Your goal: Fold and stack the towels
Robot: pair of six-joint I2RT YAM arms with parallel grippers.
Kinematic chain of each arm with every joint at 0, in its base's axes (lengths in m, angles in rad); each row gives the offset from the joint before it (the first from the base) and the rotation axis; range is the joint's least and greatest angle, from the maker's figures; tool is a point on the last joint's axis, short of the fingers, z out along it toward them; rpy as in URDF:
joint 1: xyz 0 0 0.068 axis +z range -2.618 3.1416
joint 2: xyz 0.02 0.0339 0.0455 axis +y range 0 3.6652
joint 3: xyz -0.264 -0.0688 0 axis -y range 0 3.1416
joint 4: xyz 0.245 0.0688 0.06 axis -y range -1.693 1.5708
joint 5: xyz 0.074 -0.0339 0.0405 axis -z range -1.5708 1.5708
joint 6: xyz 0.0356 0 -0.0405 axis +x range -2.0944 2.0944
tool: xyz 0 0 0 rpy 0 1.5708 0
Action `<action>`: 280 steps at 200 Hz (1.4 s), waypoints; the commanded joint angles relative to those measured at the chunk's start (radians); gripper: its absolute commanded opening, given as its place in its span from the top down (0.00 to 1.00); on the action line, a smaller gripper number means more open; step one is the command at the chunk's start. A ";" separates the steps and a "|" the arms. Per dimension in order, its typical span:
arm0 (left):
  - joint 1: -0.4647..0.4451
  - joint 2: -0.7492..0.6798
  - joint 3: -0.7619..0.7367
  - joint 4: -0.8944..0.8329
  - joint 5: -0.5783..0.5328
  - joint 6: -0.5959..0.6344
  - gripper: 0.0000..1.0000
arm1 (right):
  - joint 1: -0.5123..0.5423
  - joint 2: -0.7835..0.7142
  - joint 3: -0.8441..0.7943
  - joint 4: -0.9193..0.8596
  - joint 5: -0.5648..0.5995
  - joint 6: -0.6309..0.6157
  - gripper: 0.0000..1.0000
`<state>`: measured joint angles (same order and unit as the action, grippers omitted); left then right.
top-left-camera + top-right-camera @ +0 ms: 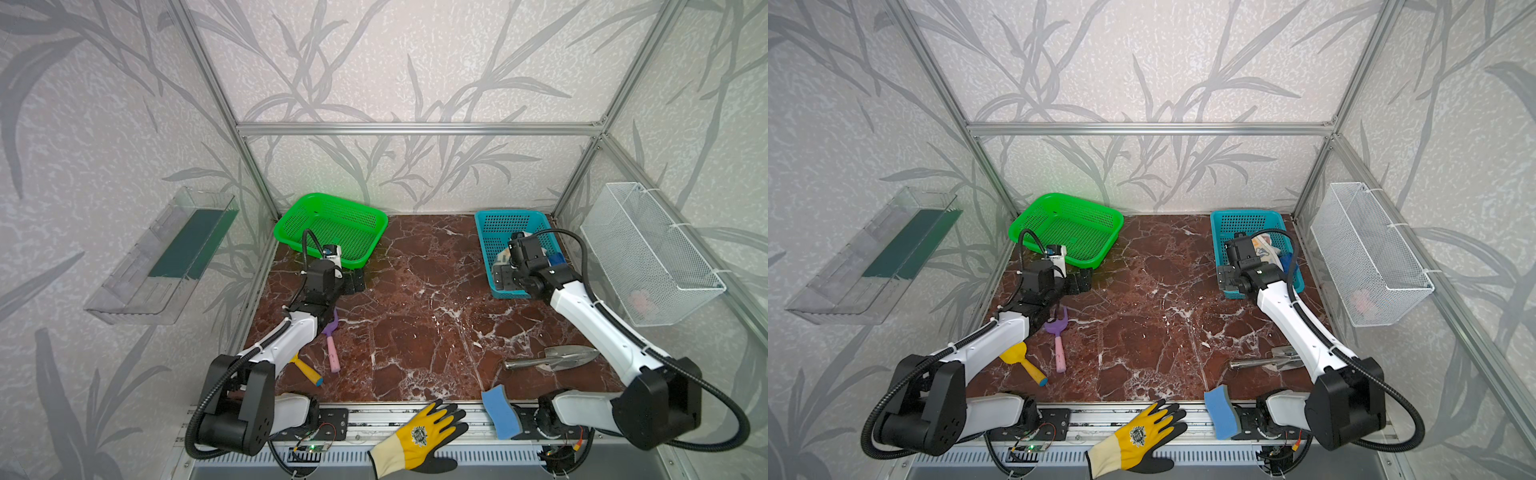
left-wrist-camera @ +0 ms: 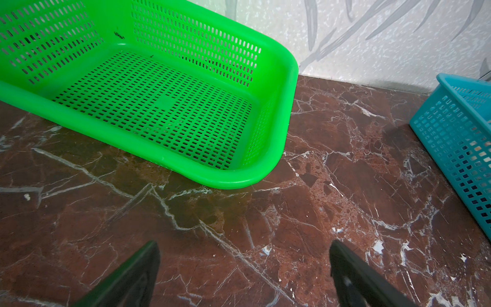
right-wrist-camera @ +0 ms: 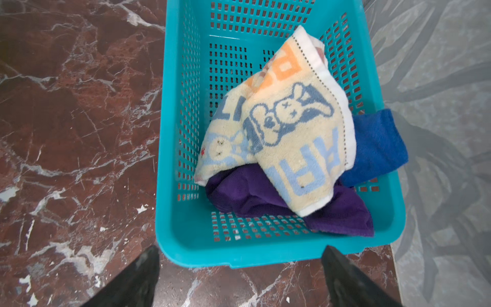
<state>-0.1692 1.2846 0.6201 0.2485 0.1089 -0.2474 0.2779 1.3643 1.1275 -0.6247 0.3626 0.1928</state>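
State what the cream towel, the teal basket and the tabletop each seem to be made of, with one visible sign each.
Cream towel: likely cotton terry, matt; fuzzy looped pile.
Teal basket: moulded plastic, smooth, slightly shiny; slotted walls, rounded rim.
Tabletop: glossy red-brown marble look, white veins; possibly a printed surface.

Purple towel mostly under cream towel; blue towel partly covered. Pink item in wire basket unidentifiable.
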 commanded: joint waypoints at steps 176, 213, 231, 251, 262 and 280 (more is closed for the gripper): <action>-0.006 -0.105 -0.006 0.000 0.054 -0.015 0.01 | -0.206 0.334 0.203 0.036 0.027 -0.031 1.00; -0.006 -0.106 0.005 -0.022 0.052 -0.019 0.01 | -0.205 0.203 0.199 0.075 -0.018 -0.076 1.00; -0.006 -0.112 0.001 -0.021 0.043 -0.018 0.01 | -0.205 0.132 0.196 0.113 -0.090 -0.108 1.00; -0.006 -0.114 0.001 -0.018 0.058 -0.009 0.01 | -0.199 0.095 0.241 0.100 -0.171 -0.131 1.00; -0.006 -0.113 0.004 -0.022 0.081 -0.002 0.01 | -0.181 0.086 0.274 0.086 -0.199 -0.156 1.00; -0.007 -0.113 0.018 -0.047 0.126 0.011 0.01 | -0.108 0.075 0.331 0.062 -0.193 -0.230 1.00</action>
<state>-0.1699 1.1946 0.6178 0.2363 0.1772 -0.2546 0.0933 1.4651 1.3857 -0.5488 0.2291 0.0647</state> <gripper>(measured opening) 0.992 0.056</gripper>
